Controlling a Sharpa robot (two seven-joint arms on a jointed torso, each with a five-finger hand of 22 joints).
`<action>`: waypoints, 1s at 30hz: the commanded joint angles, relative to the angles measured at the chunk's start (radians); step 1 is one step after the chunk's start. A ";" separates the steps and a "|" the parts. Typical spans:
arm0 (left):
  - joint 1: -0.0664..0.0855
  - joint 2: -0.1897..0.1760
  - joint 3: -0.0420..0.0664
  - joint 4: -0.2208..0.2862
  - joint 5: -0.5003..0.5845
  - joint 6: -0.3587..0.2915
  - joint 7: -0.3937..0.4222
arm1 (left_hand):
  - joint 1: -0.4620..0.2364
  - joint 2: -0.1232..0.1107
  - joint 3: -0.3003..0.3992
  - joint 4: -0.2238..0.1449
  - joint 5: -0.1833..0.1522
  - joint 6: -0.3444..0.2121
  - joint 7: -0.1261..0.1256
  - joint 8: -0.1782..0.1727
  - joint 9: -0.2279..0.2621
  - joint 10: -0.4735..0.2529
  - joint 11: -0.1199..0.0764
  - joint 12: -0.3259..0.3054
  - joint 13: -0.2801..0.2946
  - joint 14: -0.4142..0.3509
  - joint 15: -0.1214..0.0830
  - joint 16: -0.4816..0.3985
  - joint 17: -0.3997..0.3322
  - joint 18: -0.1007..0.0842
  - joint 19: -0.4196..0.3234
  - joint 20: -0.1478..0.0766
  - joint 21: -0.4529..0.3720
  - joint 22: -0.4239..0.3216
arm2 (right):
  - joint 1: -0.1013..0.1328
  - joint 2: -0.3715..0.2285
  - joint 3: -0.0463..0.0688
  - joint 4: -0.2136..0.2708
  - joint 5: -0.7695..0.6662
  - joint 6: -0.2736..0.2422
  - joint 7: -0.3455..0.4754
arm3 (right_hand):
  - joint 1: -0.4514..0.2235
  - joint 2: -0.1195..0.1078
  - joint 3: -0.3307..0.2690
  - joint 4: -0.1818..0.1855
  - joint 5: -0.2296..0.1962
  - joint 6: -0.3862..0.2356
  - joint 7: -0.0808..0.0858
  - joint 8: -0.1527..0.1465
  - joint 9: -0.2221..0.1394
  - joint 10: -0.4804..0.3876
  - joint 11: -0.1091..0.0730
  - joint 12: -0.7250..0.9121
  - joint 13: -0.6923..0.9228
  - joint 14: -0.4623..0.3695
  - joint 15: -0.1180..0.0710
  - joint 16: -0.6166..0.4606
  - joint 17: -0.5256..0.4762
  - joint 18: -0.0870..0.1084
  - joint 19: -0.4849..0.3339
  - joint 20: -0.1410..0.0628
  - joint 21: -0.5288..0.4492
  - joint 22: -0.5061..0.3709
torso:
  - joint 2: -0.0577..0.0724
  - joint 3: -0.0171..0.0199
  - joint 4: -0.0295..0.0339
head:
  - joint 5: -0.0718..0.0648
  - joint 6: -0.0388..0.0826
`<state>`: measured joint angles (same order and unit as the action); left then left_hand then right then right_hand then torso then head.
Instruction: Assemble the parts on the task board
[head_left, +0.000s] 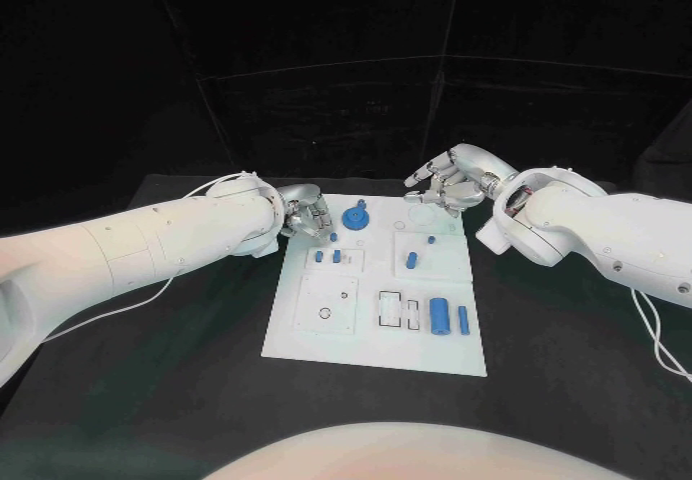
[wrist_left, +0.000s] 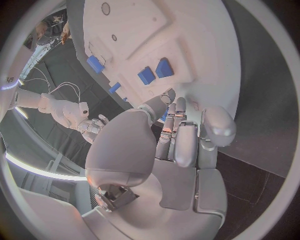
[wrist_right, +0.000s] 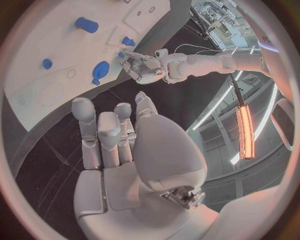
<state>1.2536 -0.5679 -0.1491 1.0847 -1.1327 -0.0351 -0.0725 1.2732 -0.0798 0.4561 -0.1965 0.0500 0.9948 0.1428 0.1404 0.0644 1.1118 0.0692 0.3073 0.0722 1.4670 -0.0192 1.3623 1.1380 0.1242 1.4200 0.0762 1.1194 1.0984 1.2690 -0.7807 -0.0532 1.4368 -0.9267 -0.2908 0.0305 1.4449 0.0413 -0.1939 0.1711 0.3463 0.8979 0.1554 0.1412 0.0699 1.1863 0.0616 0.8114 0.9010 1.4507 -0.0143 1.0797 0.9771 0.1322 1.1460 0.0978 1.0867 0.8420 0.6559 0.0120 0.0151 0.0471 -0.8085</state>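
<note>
Several blue parts (head_left: 438, 316) sit on the board (head_left: 378, 352), which lies mid-table: a round knobbed piece (head_left: 358, 216) at the far end, small pegs (head_left: 327, 257) beside the left hand, cylinders toward the near right. They look like light, rigid plastic, smooth enough to slip, so each is probably best pinched across its sides by fingertips, the cylinders at mid-length. The left hand (head_left: 304, 219) hovers at the board's far left corner, fingers curled close over a small peg (head_left: 333, 238); whether it grips the peg, I cannot tell. The right hand (head_left: 449, 182) hangs above the far right corner, fingers loosely spread, empty. Beneath lies a matte black table (head_left: 173, 380) with free space on every side; dark curtains close the room behind.
</note>
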 joint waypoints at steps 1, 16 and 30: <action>0.001 -0.010 0.001 0.003 0.016 -0.032 0.002 | 0.011 -0.004 0.002 -0.006 -0.002 -0.004 0.002 -0.011 -0.001 -0.013 0.006 -0.009 -0.003 0.018 0.007 -0.006 -0.003 -0.017 -0.002 0.008 0.000 0.000 | 0.002 -0.003 0.001 -0.009 -0.044 -0.013 -0.008 | 0.034 0.001 0.008 -0.002 0.001 0.016 -0.004 0.013 0.002 -0.085 -0.002 -0.143 -0.119 -0.011 -0.001 -0.024 -0.017 0.020 -0.017 -0.003 -0.020 -0.022 | -0.001 -0.0006 0.0019 | -0.001 0.001; 0.002 -0.093 0.001 0.042 0.441 -0.256 0.296 | -0.009 0.014 0.019 0.014 -0.002 0.038 0.013 -0.012 0.008 -0.036 0.019 -0.024 -0.003 -0.007 0.020 -0.045 -0.079 0.013 -0.059 0.021 -0.139 -0.134 | -0.011 -0.017 0.000 -0.025 -0.508 0.036 -0.104 | 0.182 -0.022 0.090 -0.015 -0.081 0.135 -0.014 0.009 -0.003 -0.046 0.001 -0.553 -0.549 0.019 -0.003 -0.027 -0.007 0.007 0.047 -0.009 0.032 0.054 | 0.001 0.0020 -0.0008 | -0.034 0.014; -0.009 -0.194 -0.002 0.231 1.150 -0.253 0.612 | -0.062 0.027 -0.025 0.080 -0.002 0.040 0.007 -0.023 0.004 -0.024 0.015 0.005 0.006 -0.151 0.022 -0.218 -0.362 0.059 -0.206 0.029 -0.413 -0.374 | -0.061 -0.009 0.000 -0.033 -0.796 0.075 -0.174 | 0.185 -0.063 0.166 0.011 -0.192 0.141 -0.006 -0.027 -0.005 -0.070 0.019 -0.700 -0.689 0.020 0.008 -0.015 0.004 0.004 0.050 0.001 0.048 0.075 | 0.001 -0.0016 0.0018 | -0.073 0.022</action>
<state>1.2432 -0.7602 -0.1516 1.3067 -0.1713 -0.2869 0.4316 1.2170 -0.0539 0.4361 -0.1153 0.0501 1.0330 0.1520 0.1243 0.0683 1.0813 0.0822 0.3096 0.0771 1.3220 0.0037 1.1463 0.7769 0.1725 1.2193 0.1054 0.7105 0.7248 1.2065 -0.7911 -0.0532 1.4042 -1.6215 -0.2416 -0.1108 1.6320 -0.0132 -0.0325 0.1825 0.1566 1.0441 0.1449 0.1176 0.0658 1.1232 0.0786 0.1159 0.2173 1.4653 -0.0145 1.0596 0.9787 0.1479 1.1923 0.0928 1.1298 0.9164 0.6562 0.0103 0.0166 -0.0231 -0.7866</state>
